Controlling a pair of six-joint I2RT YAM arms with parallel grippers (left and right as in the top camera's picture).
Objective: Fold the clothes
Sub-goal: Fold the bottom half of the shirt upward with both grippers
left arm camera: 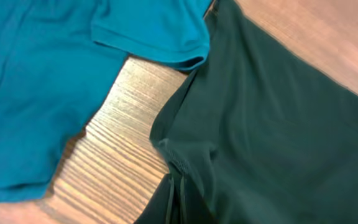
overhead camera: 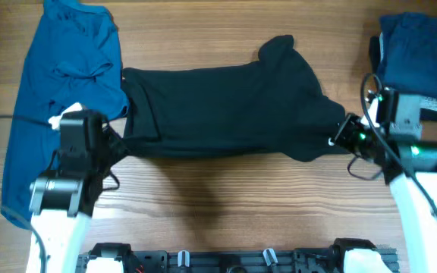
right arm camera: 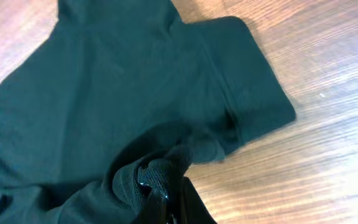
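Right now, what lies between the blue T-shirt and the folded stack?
Mostly the black garment, spread between the blue T-shirt and folded stack, seen overhead.

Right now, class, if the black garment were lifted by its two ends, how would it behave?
Probably floppy: the black garment bunches where the right gripper pinches it. Its middle would likely sag. Thin-looking cloth, so probably light.

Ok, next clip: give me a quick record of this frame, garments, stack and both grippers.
black garment: spread out across the middle
blue T-shirt: rumpled, at its left end
folded stack: top right in the overhead view
left gripper: shut on black garment, left end
right gripper: shut on black garment, right end
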